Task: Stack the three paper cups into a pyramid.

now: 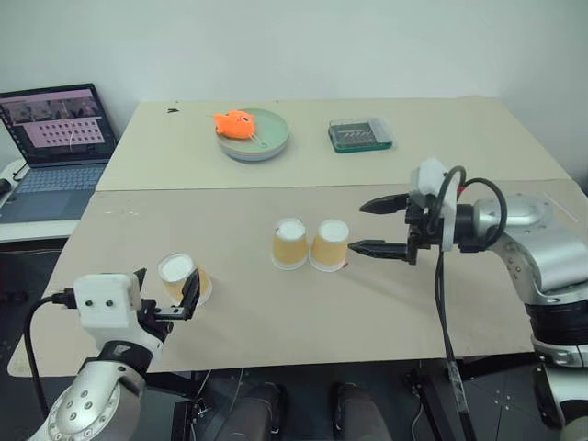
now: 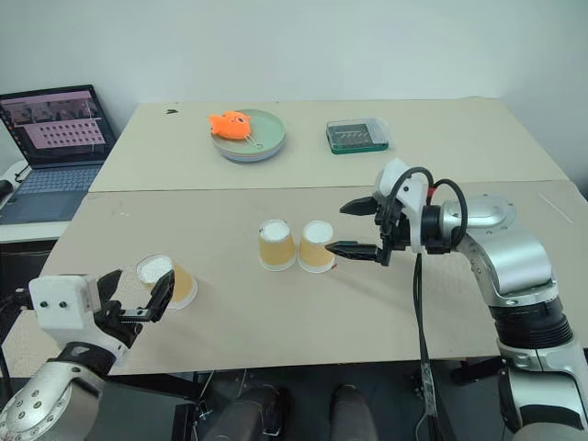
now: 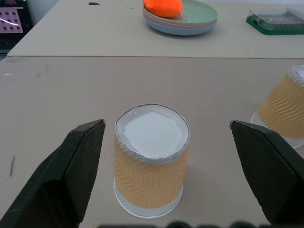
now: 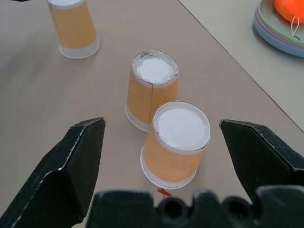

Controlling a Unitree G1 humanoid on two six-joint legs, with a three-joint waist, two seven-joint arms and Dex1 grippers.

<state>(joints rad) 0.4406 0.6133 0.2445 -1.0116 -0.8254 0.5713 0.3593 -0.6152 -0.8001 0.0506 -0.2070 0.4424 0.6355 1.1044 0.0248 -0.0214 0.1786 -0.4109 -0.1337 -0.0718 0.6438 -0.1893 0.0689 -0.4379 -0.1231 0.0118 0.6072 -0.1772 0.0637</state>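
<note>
Your left end effector (image 1: 180, 296) stands wide open, a lone upside-down cup (image 1: 181, 277) between its fingers, untouched. Your right end effector (image 1: 378, 228), also wide, sits just beside two upside-down cups (image 1: 310, 244) standing side by side mid-worktop (image 1: 276, 322). Beyond them lie a green plate (image 1: 266, 138) with an orange toy (image 1: 233, 123), a tray (image 1: 360, 134) and a laptop (image 1: 55, 147).
</note>
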